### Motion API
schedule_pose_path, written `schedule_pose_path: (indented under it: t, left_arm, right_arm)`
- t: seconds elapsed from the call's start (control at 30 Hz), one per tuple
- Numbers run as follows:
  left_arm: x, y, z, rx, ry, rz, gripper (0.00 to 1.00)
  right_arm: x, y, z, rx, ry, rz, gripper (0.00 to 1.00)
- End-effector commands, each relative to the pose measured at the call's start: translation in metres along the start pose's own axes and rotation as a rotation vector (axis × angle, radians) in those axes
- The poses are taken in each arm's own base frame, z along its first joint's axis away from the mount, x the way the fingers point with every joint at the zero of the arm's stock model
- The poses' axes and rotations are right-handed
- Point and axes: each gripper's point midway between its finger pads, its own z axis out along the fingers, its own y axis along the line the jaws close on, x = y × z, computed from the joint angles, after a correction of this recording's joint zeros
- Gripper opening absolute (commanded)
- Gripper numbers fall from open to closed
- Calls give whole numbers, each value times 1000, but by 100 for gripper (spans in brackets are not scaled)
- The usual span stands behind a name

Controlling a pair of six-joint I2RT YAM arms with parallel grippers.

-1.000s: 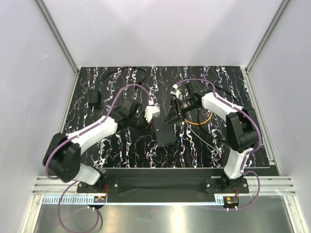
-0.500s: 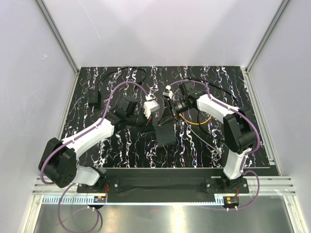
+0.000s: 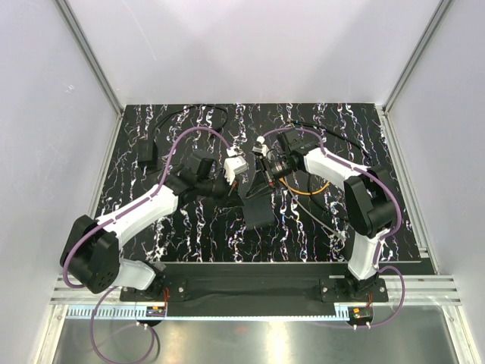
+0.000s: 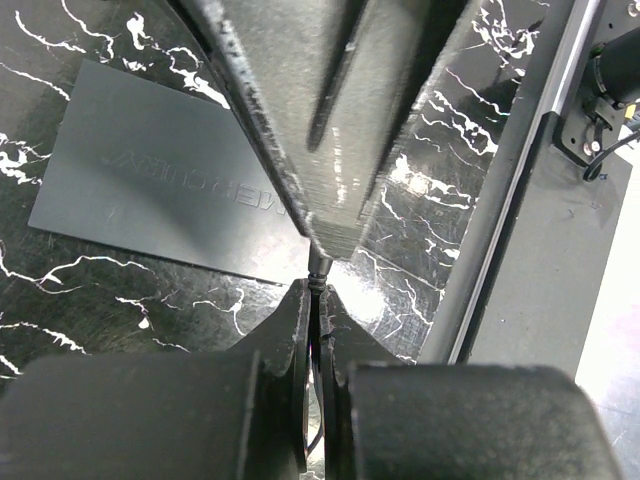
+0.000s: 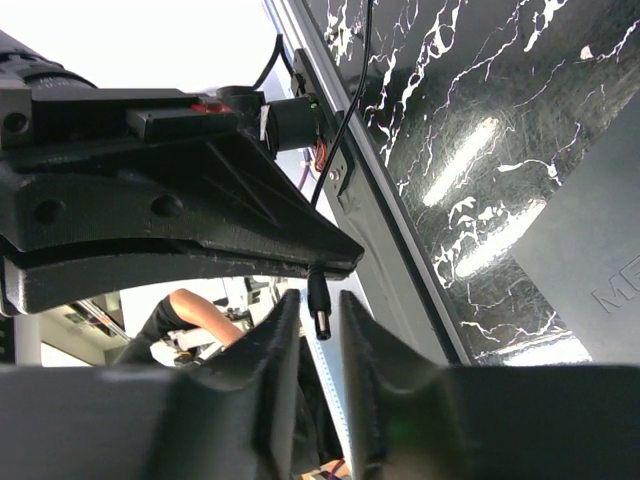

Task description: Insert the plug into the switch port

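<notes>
The flat matte-black box (image 3: pixel 259 214) lies on the marbled mat at the middle; its switch port does not show in any view. In the left wrist view the box (image 4: pixel 150 180) lies at the upper left. My left gripper (image 4: pixel 318 290) is shut on the thin cord just behind the plug (image 5: pixel 319 290), whose barrel hangs from its tips. My right gripper (image 5: pixel 318 298) is open, its fingers (image 5: pixel 285 330) straddling the barrel with a gap on each side. From above, the left gripper (image 3: pixel 244 189) and right gripper (image 3: pixel 256 180) meet tip to tip over the box's far edge.
A small black block with a thin cord (image 3: pixel 146 155) sits at the back left. A yellow cable loop (image 3: pixel 318 188) and pale wires (image 3: pixel 326 224) lie under the right arm. The mat's metal rail (image 4: pixel 520 200) runs along the near edge.
The right gripper has swung left toward the left gripper. The left gripper has stayed about where it was with the plug, and the two grippers now meet above the box.
</notes>
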Motion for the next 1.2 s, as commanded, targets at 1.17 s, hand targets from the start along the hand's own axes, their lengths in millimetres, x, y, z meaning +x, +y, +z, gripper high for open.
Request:
schedule_pose_path:
  t: [1.17]
  left_arm:
    - [-28, -14, 1, 79, -69, 94, 18]
  right_arm:
    - [0, 10, 0, 18, 10, -67, 0]
